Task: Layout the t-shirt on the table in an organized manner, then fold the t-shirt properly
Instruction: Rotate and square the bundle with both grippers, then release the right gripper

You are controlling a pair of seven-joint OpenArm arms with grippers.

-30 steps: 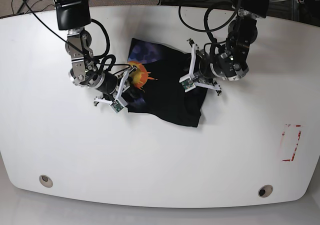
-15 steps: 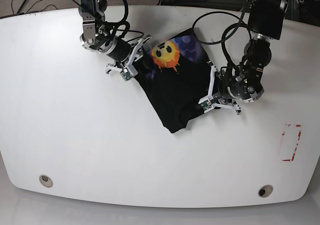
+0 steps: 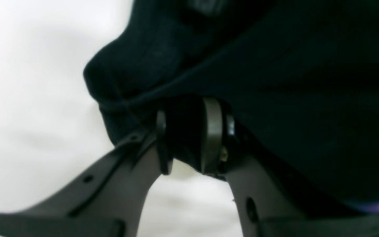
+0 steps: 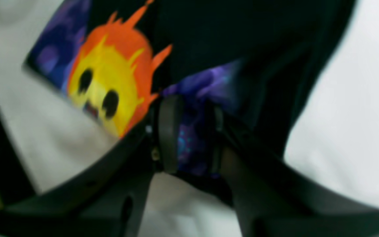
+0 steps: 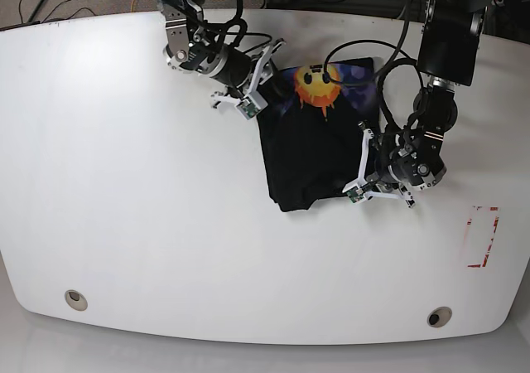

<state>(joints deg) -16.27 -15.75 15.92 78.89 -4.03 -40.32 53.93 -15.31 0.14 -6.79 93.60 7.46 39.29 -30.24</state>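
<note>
The black t-shirt [image 5: 310, 153] is lying bunched on the white table [image 5: 141, 224], toward the far edge and a little to the right of the middle as the base view shows it, with its orange and yellow sun-face print [image 5: 315, 87] showing at the end nearest the far edge over a patch of purple. The right gripper [image 5: 258, 81] is reaching in from the far edge and is gripping the shirt at its far-left corner; in the right wrist view its fingers [image 4: 169, 131] are pinching a fold of purple-printed cloth, with the sun face just beside them. The left gripper [image 5: 362, 164] is working at the shirt's near-right edge, and in the left wrist view its fingers [image 3: 211, 131] are clamping a thick fold of plain black fabric, with a stitched hem running just above them. Between the two grips the cloth is hanging in loose wrinkles rather than lying flat, and its near-left corner is resting on the table. A small red-outlined rectangle mark [image 5: 484, 236] is sitting near the right edge, well apart from the shirt, and two round grommet holes [image 5: 76, 299] are showing along the near edge.
</note>
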